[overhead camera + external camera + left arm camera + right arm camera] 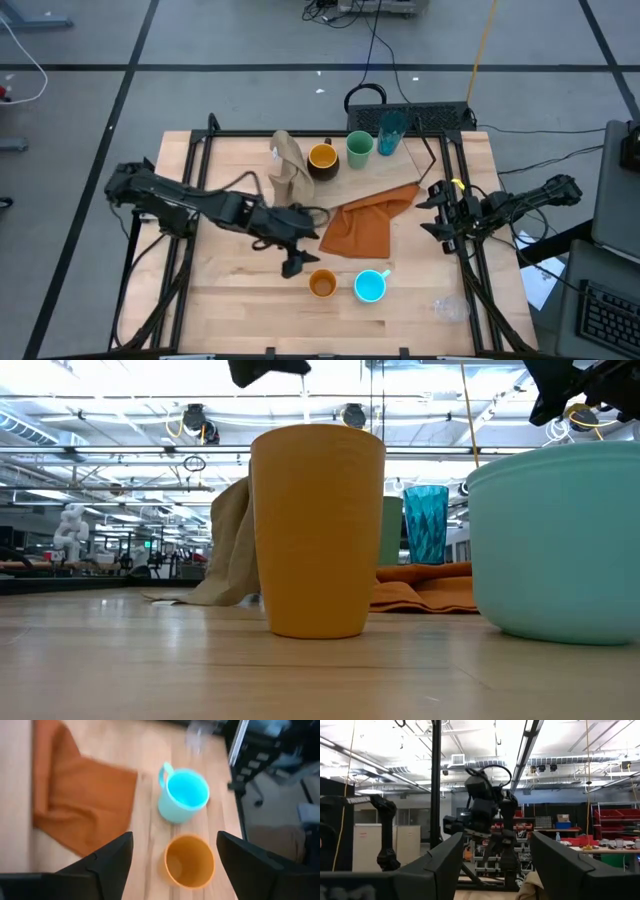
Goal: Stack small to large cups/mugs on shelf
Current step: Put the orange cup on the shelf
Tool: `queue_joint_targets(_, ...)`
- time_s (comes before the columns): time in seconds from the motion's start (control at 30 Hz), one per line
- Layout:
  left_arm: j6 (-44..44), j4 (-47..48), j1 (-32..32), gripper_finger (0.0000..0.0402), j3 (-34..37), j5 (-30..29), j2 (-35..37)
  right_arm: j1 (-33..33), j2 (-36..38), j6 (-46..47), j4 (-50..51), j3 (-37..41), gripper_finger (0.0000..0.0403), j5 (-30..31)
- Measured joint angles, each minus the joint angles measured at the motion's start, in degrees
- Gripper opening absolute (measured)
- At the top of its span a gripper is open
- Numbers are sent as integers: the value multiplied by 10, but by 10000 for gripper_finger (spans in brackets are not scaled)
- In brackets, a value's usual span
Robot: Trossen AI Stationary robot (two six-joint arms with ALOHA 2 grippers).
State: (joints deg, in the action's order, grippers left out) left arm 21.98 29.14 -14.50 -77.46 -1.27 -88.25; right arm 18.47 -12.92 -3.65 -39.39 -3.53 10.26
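Note:
The small orange cup [321,284] stands upright near the table's front edge, with the bright cyan mug [371,286] to its right. My left gripper [301,262] hovers open just above and left of the orange cup [189,861]; in the left wrist view the cup sits between the fingers, apart from them. The yellow mug [322,157], light green cup [359,149] and teal tumbler [391,131] stand at the far edge. The tiny clear glass [451,307] stands at the front right. My right gripper [440,215] is open and empty at the right edge.
An orange cloth [368,222] lies mid-table and a tan cloth [289,168] is bunched at the far left of the mugs. Black frame rails [470,250] run along the table's sides. I can pick out a separate wooden shelf panel from the tabletop [240,300].

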Motion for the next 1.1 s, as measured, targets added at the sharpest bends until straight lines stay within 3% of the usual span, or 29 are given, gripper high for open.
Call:
queue_joint_targets(0.2,27,89,-1,257,-66,29,-79,0,0,-6,16,0,219,0)
queue_joint_targets(0.4,28,147,7,247,-85,34,-110,0,0,-5,22,0,219,0)
queue_joint_targets(0.63,63,145,11,248,-81,37,-109,0,0,-5,30,0,219,0)
queue_joint_targets(1.1,157,128,15,248,-80,126,-155,0,1,-47,42,0,220,1)
